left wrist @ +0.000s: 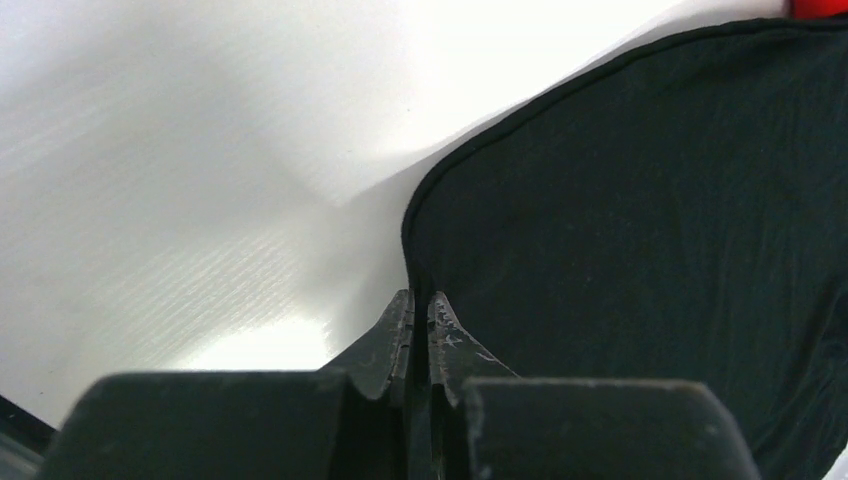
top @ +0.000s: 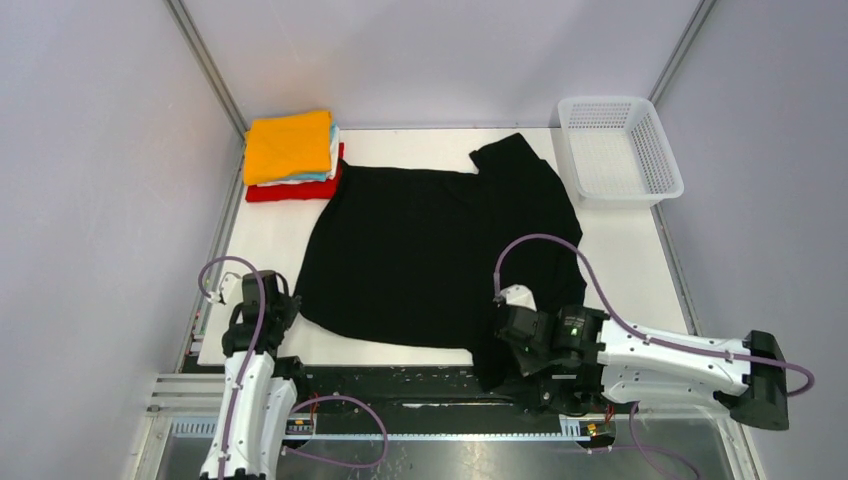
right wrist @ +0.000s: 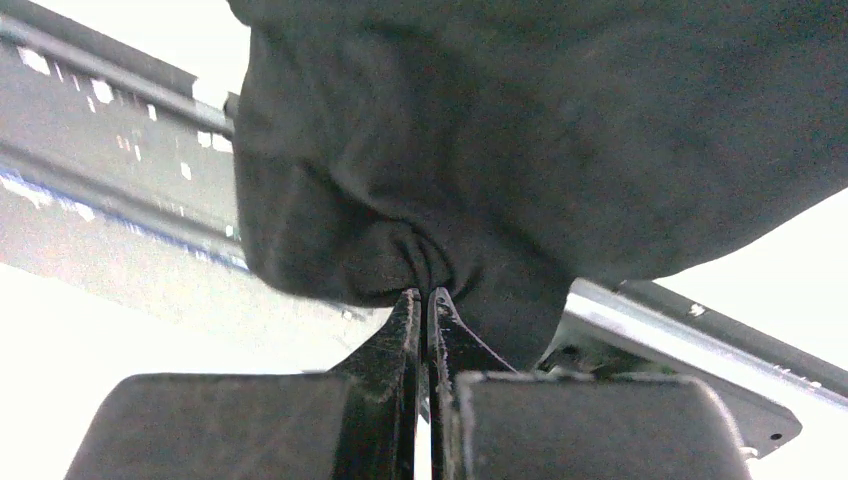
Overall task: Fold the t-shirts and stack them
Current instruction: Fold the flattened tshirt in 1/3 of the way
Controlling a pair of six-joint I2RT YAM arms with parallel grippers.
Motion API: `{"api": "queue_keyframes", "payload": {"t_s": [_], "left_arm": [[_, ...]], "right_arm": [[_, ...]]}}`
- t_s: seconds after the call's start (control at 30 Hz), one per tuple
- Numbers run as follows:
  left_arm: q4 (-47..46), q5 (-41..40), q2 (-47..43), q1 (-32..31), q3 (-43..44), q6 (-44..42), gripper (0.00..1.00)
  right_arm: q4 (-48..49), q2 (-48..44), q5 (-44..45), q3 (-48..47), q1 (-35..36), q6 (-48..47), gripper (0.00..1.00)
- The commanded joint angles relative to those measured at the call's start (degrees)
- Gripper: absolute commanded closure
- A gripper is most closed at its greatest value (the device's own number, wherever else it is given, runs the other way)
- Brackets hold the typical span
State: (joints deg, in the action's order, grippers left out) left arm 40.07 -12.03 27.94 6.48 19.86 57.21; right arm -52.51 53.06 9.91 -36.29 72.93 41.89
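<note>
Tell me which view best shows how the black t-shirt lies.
Top external: the whole black t-shirt lies spread on the table, its near right corner drooping over the edge. Left wrist shows only a hemmed edge pinched in the left gripper; right wrist shows only a bunched fold clamped in the right gripper.

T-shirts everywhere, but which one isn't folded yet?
The black t-shirt: it lies spread open across the table, while the orange t-shirt tops a folded pile in the far left corner.

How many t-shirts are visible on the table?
5: one black t-shirt spread in the middle; orange, white, light blue and red ones stacked at the far left. More may be hidden between them.
</note>
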Motion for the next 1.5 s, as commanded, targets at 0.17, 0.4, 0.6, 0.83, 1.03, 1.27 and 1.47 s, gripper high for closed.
{"api": "queue_keyframes", "payload": {"t_s": [0.17, 0.4, 0.6, 0.83, 1.03, 1.27, 1.47], "left_arm": [[-10.67, 3.08, 6.97, -0.15, 5.63, 1.22, 1.0], [-14.88, 3.29, 13.83, -0.13, 9.65, 1.3, 1.0], [-19.98, 3.84, 21.57, -0.21, 12.05, 1.35, 1.0], [-24.1, 4.18, 31.77, -1.04, 16.53, 0.8, 1.0], [-26.01, 1.8, 39.19, -2.41, 20.32, 0.89, 1.0], [-29.5, 1.13, 51.13, -2.61, 25.19, -0.31, 0.96], [-28.03, 2.27, 61.36, -2.61, 33.37, -2.47, 0.63]], "right_arm": [[-0.21, -2.59, 12.03, -9.1, -12.46, -8.42, 1.0], [3.63, -0.02, 13.52, -13.11, -21.69, -12.96, 1.0], [7.37, 3.61, 12.99, -15.69, -28.04, -17.81, 1.0], [10.74, 9.44, 10.93, -18.58, -35.21, -22.8, 1.0], [15.28, 15.98, 6.68, -20.92, -40.55, -28.08, 1.0], [20.43, 29.12, 4.35, -25.32, -46.94, -29.14, 0.99], [23.53, 42.02, 3.94, -34.85, -51.88, -29.45, 0.83]]}}
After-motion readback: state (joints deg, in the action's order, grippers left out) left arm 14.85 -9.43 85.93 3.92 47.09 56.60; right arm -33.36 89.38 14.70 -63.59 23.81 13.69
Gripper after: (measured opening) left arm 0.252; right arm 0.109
